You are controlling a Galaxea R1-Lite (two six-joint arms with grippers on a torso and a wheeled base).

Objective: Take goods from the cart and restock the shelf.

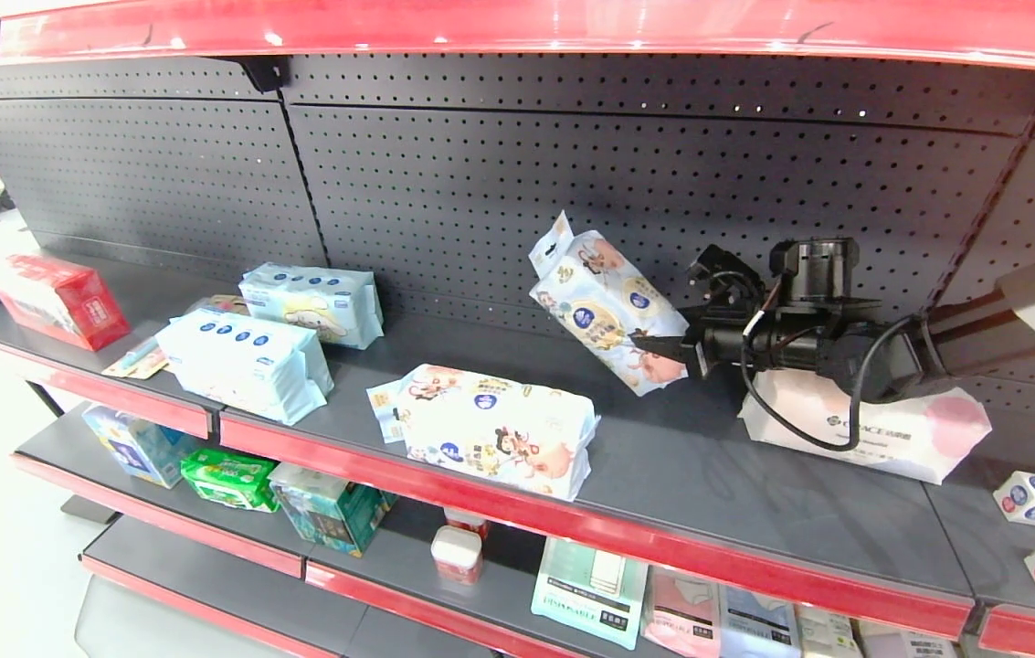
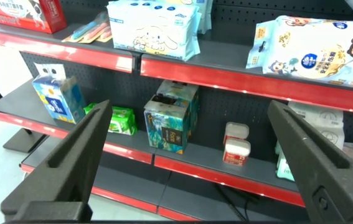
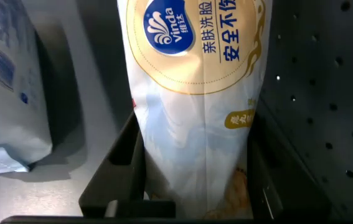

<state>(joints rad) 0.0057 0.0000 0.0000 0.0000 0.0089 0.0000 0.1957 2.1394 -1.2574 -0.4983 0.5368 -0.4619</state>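
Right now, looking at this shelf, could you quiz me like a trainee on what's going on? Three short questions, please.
1. True or false: the right end effector grips the tilted cartoon-printed pack.
2. The left end effector is: A open, B shut on a box, C shut on a bottle.
3. Fill in: the red box sits on the robot's ___ side.
Key: 1 true; 2 A; 3 left.
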